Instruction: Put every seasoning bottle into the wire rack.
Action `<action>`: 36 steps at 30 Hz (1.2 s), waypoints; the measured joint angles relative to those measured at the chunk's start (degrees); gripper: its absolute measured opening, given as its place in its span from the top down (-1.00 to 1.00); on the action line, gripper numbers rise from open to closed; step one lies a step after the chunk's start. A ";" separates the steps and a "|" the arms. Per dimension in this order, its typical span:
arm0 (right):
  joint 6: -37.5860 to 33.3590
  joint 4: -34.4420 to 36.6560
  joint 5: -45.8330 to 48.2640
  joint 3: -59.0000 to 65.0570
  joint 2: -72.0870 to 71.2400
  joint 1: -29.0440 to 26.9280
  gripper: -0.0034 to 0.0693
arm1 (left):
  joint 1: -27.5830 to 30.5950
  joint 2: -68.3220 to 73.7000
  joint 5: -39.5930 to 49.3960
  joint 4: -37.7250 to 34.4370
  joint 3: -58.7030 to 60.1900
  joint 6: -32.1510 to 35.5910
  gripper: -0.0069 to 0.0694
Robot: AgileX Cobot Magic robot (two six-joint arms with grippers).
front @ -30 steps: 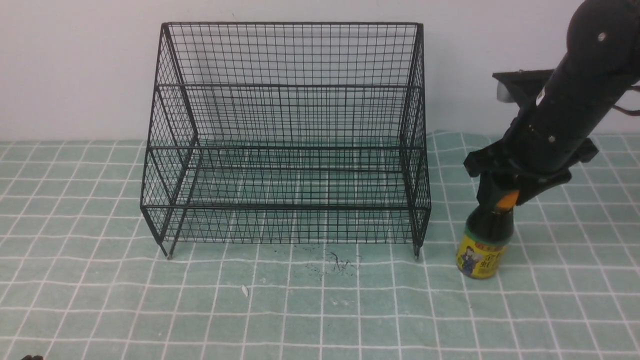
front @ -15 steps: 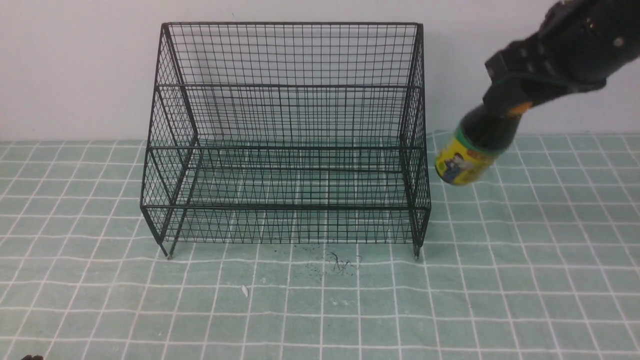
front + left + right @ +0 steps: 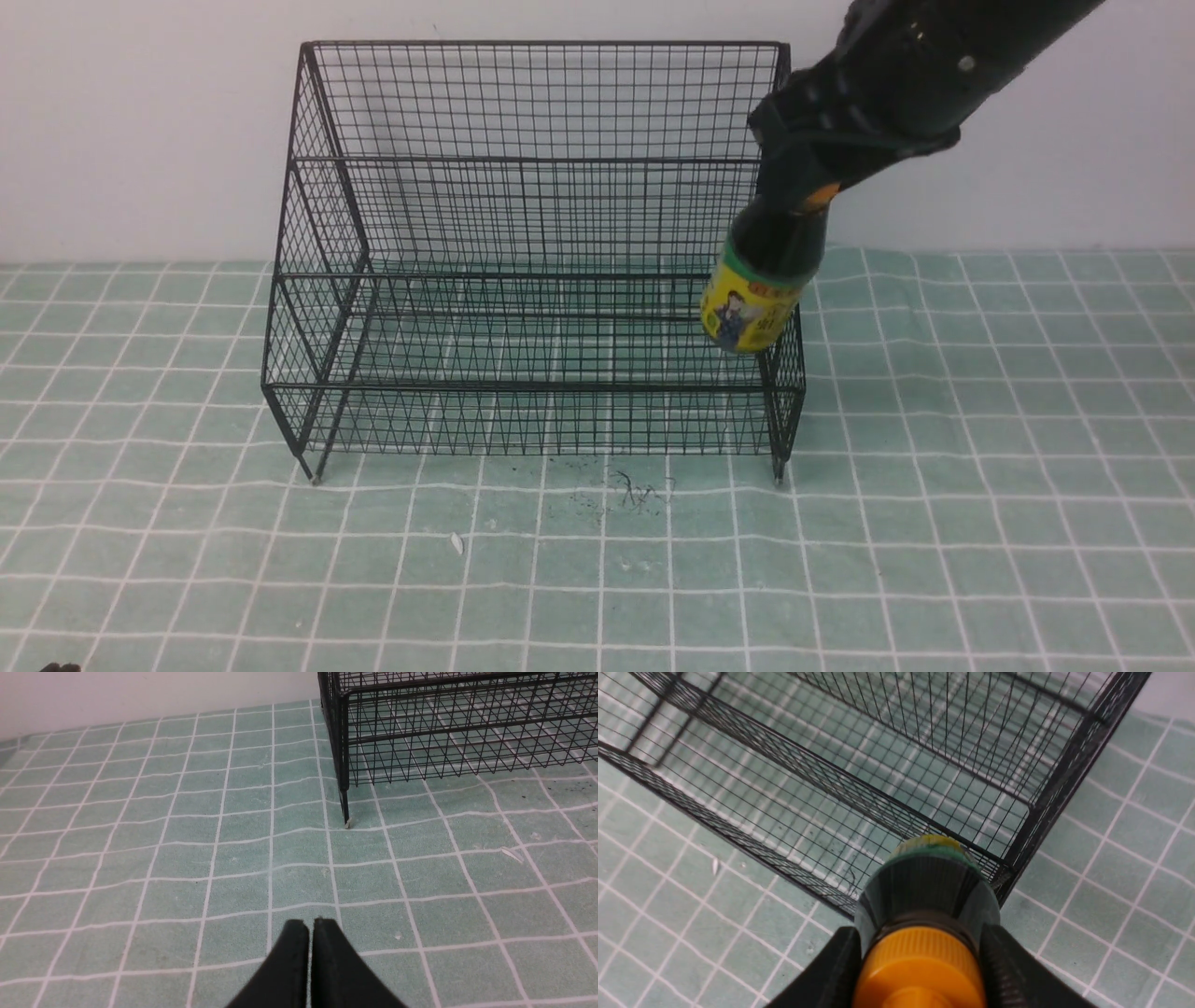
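The seasoning bottle (image 3: 758, 280), dark with an orange cap, green band and yellow label, hangs in the air at the right end of the wire rack (image 3: 532, 252), over its lower front tier. My right gripper (image 3: 805, 191) is shut on the bottle's cap. In the right wrist view the bottle (image 3: 927, 891) sits between the gripper's (image 3: 920, 966) fingers, above the rack's (image 3: 831, 779) front corner. My left gripper (image 3: 310, 926) is shut and empty, low over the cloth, in front of the rack's left foot (image 3: 346, 821).
A green checked cloth (image 3: 980, 523) covers the table. Dark scribble marks (image 3: 635, 490) and a small white scrap (image 3: 456, 541) lie in front of the rack. A white wall stands right behind the rack.
My right gripper lifted the bottle off the cloth at the right of the rack, then carried it up and left to the rack's right end. The left gripper has not moved.
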 joint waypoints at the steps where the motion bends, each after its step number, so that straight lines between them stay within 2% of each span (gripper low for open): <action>1: -0.07 0.08 0.00 -0.25 0.94 0.00 0.09 | 0.00 0.00 0.00 0.00 0.00 0.00 0.83; 17: -0.71 0.58 -1.42 -1.81 11.57 0.00 0.08 | 0.00 0.00 0.00 0.00 0.00 0.00 0.83; 19: -0.71 0.58 -1.48 -1.86 11.62 0.00 0.02 | 0.00 0.00 0.00 0.00 0.00 0.00 0.83; 24: 1.38 -1.02 -1.60 -1.59 9.27 0.00 -0.31 | 0.00 0.00 0.00 0.00 0.00 0.00 0.83; 27: 2.44 -3.81 -1.60 -1.54 3.06 0.00 -0.29 | 0.00 0.00 0.00 0.00 0.00 0.00 0.83; 29: 3.44 -5.70 -1.64 -1.54 -1.41 0.00 -0.21 | 0.00 0.00 0.00 0.00 0.00 0.00 0.83; 31: 4.92 -8.26 -1.64 -1.54 -8.23 0.00 -0.03 | 0.00 0.00 0.00 0.00 0.00 0.00 0.83; 34: 6.90 -10.36 -1.64 -0.12 -17.34 0.00 0.32 | 0.00 0.00 0.00 0.00 0.00 0.00 0.83; 36: 8.56 -10.92 -1.64 3.05 -25.99 0.00 0.64 | 0.00 0.00 0.00 0.00 0.00 0.00 0.83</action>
